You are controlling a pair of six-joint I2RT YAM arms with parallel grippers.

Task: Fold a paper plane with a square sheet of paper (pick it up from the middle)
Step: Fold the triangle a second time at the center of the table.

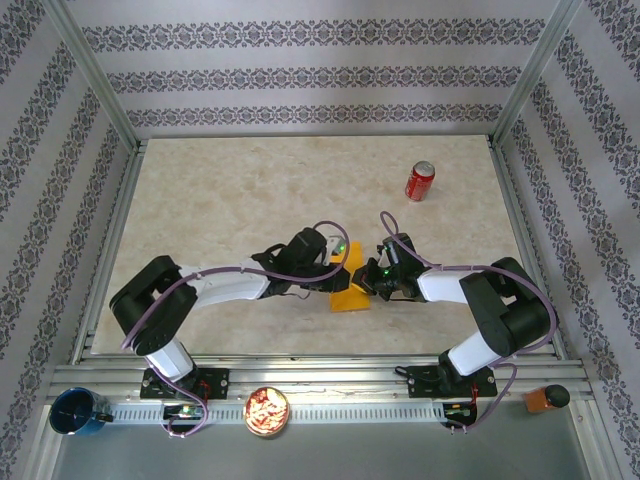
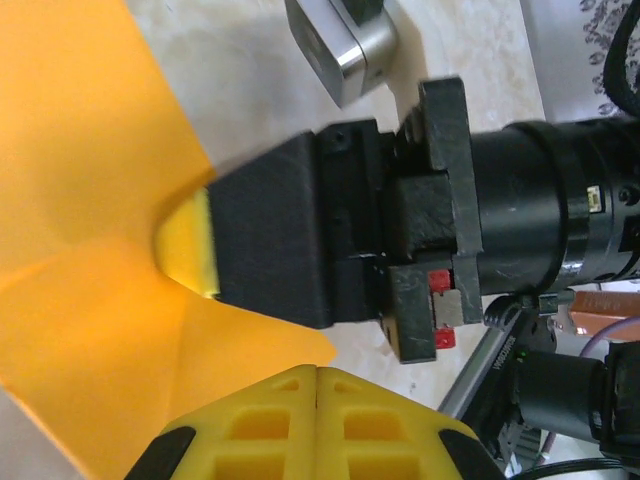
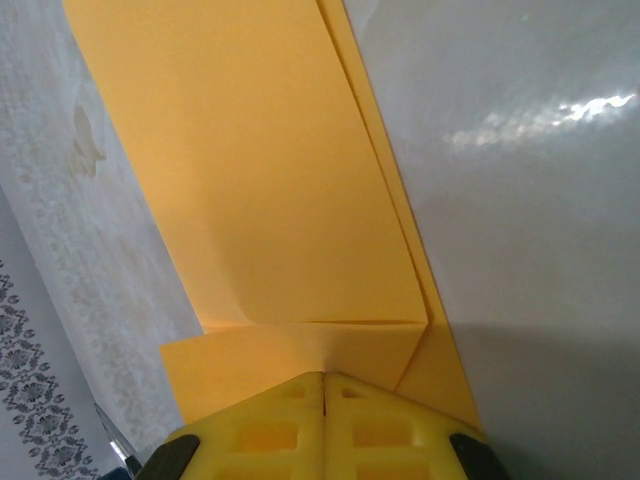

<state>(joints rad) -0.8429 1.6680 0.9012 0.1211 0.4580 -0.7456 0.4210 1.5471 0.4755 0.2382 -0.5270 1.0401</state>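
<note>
The fingers (image 2: 250, 430) of my left gripper (image 2: 318, 372) are sitting pressed together with no gap. Their tips are lying right at the lower edge of the square sheet of paper (image 2: 90, 220), and I am not managing to tell whether they are nipping it. Just right of them, the fingers (image 3: 260, 435) of my right gripper (image 3: 325, 378) are pinching the sheet tight, gripping a folded flap that is stretching away from their tips. I am judging the folding as partway done: layered flaps and a cross crease are showing, but no pointed nose, ridge or wings yet. The paper is looking crisp-edged and orange-yellow, and seems to be lying on the table (image 1: 220, 200) beneath the two sets of fingers.
</note>
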